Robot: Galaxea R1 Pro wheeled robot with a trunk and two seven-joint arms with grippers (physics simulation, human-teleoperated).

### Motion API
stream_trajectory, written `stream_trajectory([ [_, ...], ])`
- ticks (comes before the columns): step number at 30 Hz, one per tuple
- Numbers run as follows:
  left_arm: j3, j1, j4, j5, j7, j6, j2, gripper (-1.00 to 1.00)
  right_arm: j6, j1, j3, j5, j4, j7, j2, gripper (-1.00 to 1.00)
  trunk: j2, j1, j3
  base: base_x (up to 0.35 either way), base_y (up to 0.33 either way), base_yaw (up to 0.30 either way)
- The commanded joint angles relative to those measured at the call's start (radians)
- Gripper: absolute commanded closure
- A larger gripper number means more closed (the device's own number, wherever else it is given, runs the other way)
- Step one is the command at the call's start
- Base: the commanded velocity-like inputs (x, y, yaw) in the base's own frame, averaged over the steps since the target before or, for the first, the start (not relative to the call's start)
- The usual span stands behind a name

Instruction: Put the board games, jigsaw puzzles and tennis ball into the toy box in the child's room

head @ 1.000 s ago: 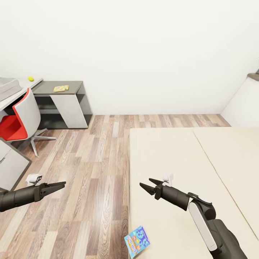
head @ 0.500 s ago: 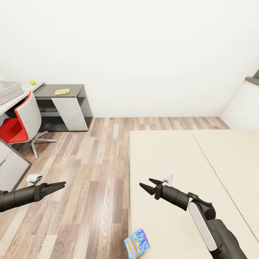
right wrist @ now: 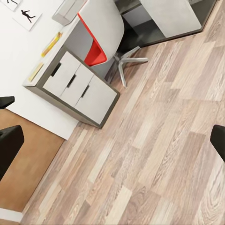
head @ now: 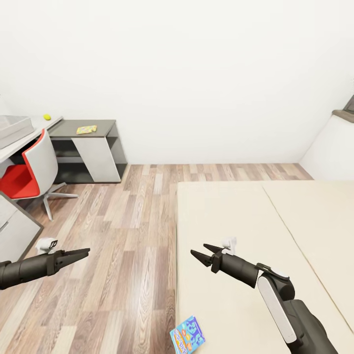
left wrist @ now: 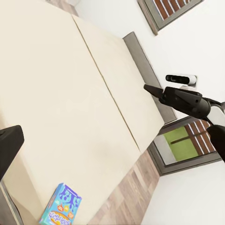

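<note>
Your left arm (head: 29, 268) is a dark grey tube ending in black tapered fingers, with a small white block on top. Your right arm (head: 290, 314) is dark grey too, with a long white panel on its forearm and the same white block by its black pointed fingers.

bedroom | bed (head: 246, 221) | table (right wrist: 77, 86) | red chair (head: 27, 169)
</note>
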Motion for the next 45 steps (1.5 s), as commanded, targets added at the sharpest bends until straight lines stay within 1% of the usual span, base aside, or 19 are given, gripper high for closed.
stream_trajectory([
  [1,0.0,-0.001,0.0,-0.001,-0.004,0.011,0.0,-1.0,0.008,-0.001,0.001,-0.009,-0.001,-0.002,-0.001,-1.0,-0.002,0.001,0.0,0.0,0.0,0.0],
  [26,0.001,-0.001,-0.001,0.0,-0.004,0.011,0.0,-1.0,0.008,-0.001,0.0,-0.009,-0.001,-0.002,0.001,-1.0,-0.002,0.001,0.041,0.0,0.0,0.0],
  [45,0.001,-0.001,-0.001,0.0,-0.004,0.011,0.0,-1.0,0.008,-0.001,0.001,-0.009,-0.001,-0.002,0.002,-1.0,-0.002,0.001,0.072,0.0,0.0,0.056],
])
